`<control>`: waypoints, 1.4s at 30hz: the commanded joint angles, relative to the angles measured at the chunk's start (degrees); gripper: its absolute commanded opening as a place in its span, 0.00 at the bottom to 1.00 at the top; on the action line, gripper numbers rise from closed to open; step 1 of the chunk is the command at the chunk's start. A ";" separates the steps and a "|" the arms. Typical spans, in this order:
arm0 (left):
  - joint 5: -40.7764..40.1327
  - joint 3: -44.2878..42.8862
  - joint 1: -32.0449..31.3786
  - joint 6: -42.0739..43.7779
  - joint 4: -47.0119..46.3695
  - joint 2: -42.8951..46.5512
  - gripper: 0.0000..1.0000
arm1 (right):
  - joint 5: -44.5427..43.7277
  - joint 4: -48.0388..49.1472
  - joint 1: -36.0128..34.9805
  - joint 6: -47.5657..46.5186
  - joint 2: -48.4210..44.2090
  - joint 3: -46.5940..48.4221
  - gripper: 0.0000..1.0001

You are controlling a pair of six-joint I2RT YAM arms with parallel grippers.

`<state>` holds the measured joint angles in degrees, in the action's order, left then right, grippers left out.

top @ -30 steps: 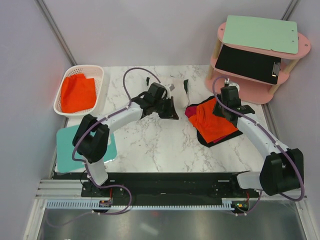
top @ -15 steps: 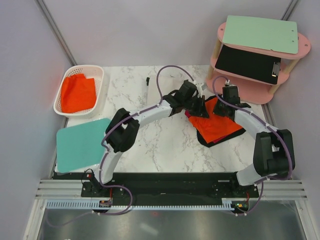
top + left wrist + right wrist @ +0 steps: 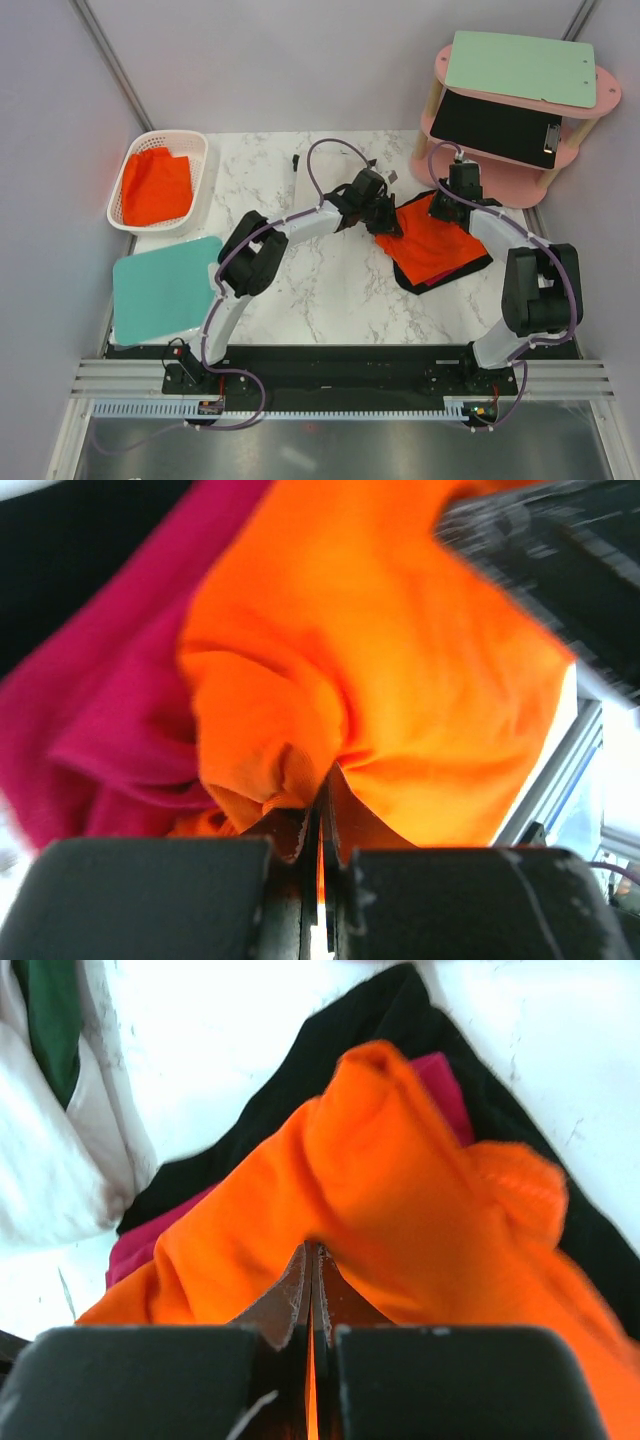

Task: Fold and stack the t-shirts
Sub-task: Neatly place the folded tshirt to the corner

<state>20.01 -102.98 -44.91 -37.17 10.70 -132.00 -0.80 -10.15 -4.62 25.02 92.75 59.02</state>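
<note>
Jaws both clamped on orange shirt | left arm stretched rightward, right arm bent

site: robot lab cell | cues: plain grey panel walls, alu posts, L arm + R arm bolted to base rail, loose purple cables, marble-look table | props: basket, pink shelf

A rumpled orange t-shirt tops a magenta t-shirt and black t-shirt on the table's right side.
</note>
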 commanded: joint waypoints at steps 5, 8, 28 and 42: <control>-3.75 6.56 2.54 -0.62 -0.85 3.77 0.02 | -3.32 2.59 1.72 -1.02 3.66 2.32 0.00; -2.52 7.79 2.54 -1.15 -2.08 3.60 0.02 | -4.21 2.86 2.34 -0.76 5.42 2.50 0.00; -9.02 25.89 4.29 5.79 0.46 25.20 0.02 | 7.56 5.49 1.64 -2.08 1.03 4.78 0.03; -12.45 35.73 12.56 9.57 7.23 37.26 0.06 | 30.59 11.91 -2.41 4.42 25.28 25.08 0.98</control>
<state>9.91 -70.78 -33.28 -30.55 14.92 -95.90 21.10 -2.42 -6.31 26.04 112.79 80.18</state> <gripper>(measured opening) 0.049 0.895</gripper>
